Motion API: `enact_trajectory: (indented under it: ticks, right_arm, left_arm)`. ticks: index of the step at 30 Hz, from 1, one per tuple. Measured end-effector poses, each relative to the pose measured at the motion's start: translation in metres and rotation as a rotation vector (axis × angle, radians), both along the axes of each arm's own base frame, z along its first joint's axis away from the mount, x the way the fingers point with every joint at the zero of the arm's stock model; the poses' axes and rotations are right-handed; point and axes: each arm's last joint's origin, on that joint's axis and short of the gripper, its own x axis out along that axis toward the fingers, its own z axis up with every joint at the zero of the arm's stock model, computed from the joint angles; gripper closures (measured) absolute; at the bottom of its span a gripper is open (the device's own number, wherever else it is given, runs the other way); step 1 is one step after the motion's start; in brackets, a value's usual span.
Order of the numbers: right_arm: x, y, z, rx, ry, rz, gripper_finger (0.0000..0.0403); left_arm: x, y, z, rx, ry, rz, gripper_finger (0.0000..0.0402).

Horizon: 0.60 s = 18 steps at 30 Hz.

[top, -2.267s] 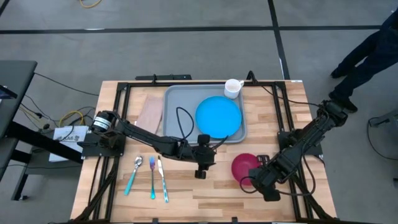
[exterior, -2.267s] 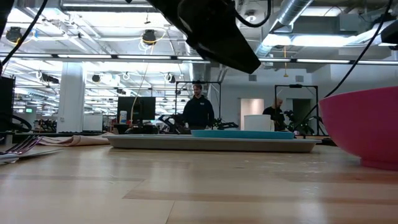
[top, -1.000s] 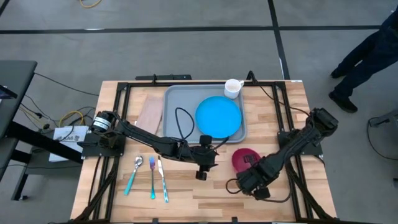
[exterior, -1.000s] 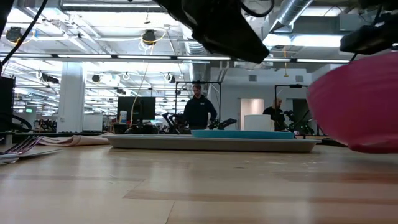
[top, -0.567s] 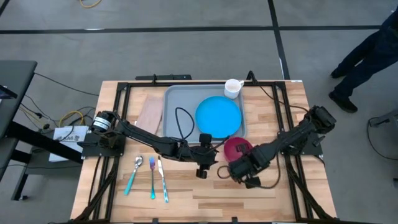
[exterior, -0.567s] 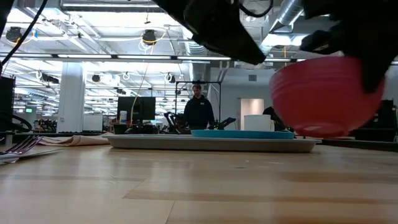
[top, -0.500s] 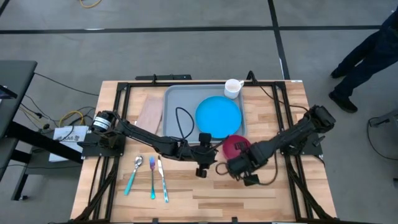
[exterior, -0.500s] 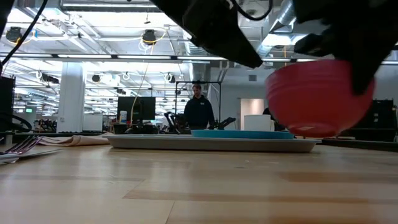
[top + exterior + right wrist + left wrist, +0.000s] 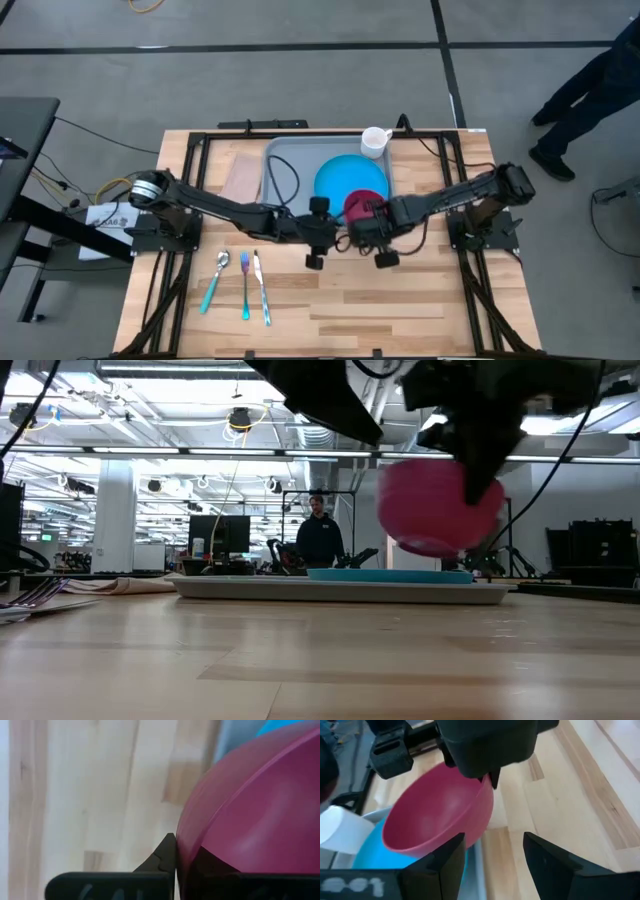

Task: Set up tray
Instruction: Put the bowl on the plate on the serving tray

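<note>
Gripper [image 9: 366,226] on my right arm is pinching the pink bowl [image 9: 360,208] by its rim, hanging it over the blue plate [image 9: 345,180] on the tray [image 9: 280,165]; tilted, it risks slipping. My left gripper [image 9: 315,250] is hovering open above the desk [image 9: 420,300].

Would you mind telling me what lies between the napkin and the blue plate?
In the high view, only bare floor of the tray lies between the napkin and the blue plate, crossed by a black cable.

Right gripper [image 9: 362,226] clamped, left gripper [image 9: 313,258] agape
</note>
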Motion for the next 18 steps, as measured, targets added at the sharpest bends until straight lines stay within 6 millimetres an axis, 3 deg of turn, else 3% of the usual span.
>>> enact_trajectory:
  ticks: [6, 18]
  right_arm:
    - [0.011, -0.031, 0.011, -0.007, -0.043, -0.025, 0.0402]
    - [0.018, -0.090, 0.009, 0.027, -0.081, -0.125, 0.0403]
  left_arm:
    - [-0.026, 0.013, 0.023, -0.018, -0.080, 0.018, 0.0212]
    - [-0.106, 0.028, 0.032, -0.079, -0.351, 0.009, 0.0212]
